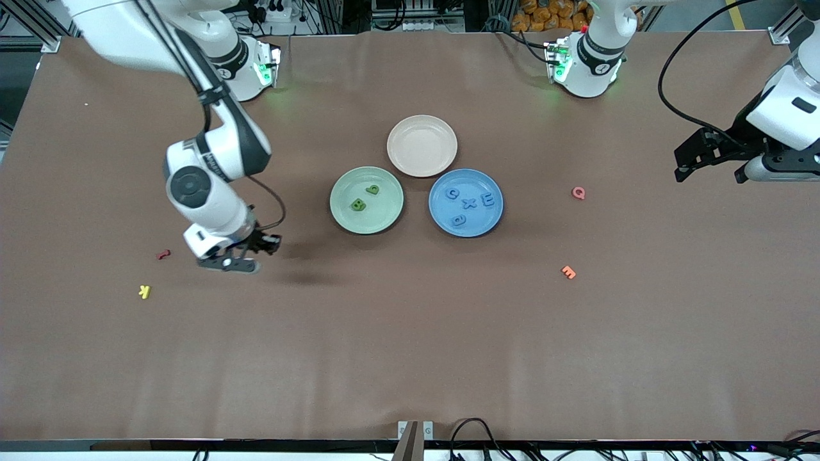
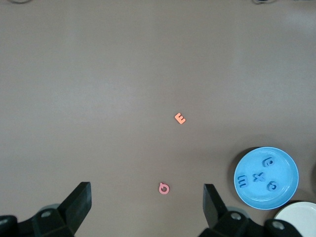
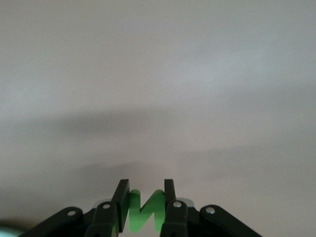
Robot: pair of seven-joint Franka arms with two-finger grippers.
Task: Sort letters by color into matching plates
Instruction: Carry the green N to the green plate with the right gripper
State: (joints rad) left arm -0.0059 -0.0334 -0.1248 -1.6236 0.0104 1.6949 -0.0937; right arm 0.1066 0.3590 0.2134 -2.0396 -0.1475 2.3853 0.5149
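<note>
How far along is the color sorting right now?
Blue looks done: four blue letters lie in the blue plate. The green plate holds two green letters. The right gripper is shut on a third green letter over bare table. A fourth green letter is not in view. The left gripper waits open.

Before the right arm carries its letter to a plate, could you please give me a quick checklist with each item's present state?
1. Right gripper shut on the green letter: ok.
2. Green plate has bare room beside its two letters: ok.
3. Way from gripper to green plate free of things: ok.
4. Blue plate holds only blue letters, four: ok.
5. Left gripper open, waiting over the table at its own end: ok.
6. Fourth green letter's whereabouts: cannot tell.
</note>
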